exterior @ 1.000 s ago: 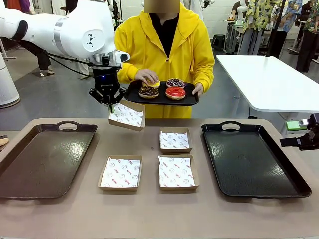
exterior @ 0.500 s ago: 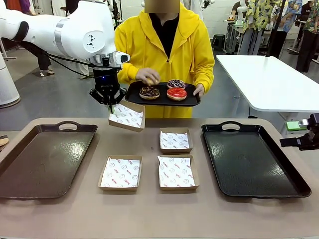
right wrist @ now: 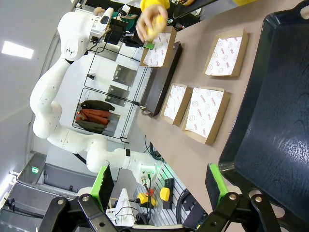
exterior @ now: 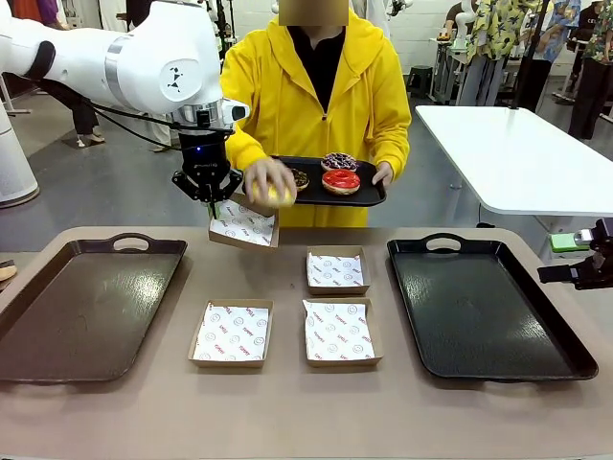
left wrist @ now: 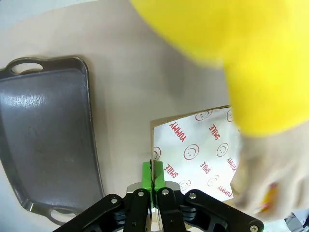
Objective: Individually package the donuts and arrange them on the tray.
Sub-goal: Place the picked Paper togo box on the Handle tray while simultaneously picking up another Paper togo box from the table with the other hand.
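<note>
left gripper [left wrist: 153, 166]: clamped tight on a box [exterior: 242, 223] edge, holding it tilted off the table
right gripper [right wrist: 159, 169]: spread wide, beside the right tray [exterior: 479, 307]
hand [exterior: 263, 180]: kinda blurry, yellow donut [exterior: 278, 195] in it, just over that box
other donuts [exterior: 340, 180]: on the person's tray [exterior: 369, 196], chocolate one [exterior: 300, 178] half hidden

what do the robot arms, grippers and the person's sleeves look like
White rounded left arm with a grey band, black cables and a blue light at its wrist; left gripper and right gripper are black with green pads. The person's sleeves are yellow.
</note>
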Action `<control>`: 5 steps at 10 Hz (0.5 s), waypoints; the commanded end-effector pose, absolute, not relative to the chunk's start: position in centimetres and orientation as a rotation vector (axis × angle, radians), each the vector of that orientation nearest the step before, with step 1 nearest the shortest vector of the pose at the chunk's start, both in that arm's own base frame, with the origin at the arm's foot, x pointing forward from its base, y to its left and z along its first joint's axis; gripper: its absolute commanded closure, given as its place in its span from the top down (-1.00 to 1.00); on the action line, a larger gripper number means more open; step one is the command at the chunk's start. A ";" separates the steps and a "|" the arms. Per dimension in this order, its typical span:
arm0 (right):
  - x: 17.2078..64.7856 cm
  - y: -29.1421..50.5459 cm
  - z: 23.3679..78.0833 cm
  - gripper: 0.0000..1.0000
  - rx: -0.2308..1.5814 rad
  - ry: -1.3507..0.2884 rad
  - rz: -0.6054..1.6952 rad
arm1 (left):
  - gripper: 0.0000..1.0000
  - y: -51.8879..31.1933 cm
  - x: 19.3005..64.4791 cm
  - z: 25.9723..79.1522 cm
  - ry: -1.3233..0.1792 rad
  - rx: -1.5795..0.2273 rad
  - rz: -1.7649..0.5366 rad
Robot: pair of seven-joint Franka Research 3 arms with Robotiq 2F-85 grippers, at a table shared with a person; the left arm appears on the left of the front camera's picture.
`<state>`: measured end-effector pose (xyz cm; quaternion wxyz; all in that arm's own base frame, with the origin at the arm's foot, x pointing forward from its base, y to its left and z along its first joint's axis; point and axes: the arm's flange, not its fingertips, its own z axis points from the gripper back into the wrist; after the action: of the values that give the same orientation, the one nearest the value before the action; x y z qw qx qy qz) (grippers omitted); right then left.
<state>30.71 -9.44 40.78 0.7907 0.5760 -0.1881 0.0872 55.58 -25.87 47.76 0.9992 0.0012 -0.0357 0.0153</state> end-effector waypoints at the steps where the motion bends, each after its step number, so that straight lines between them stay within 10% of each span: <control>1: 30.7 -9.4 40.8 1.00 1.248 -0.408 0.196 | -1.00 -25.7 55.6 47.8 -0.075 0.001 0.025; 5: 30.7 -9.4 40.8 1.00 1.248 -0.408 0.196 | -1.00 -25.7 55.6 47.8 -0.075 0.001 0.025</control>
<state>30.71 -9.44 40.78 0.7907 0.5760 -0.1881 0.0872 55.61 -25.81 47.74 0.9992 0.0013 -0.0355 0.0158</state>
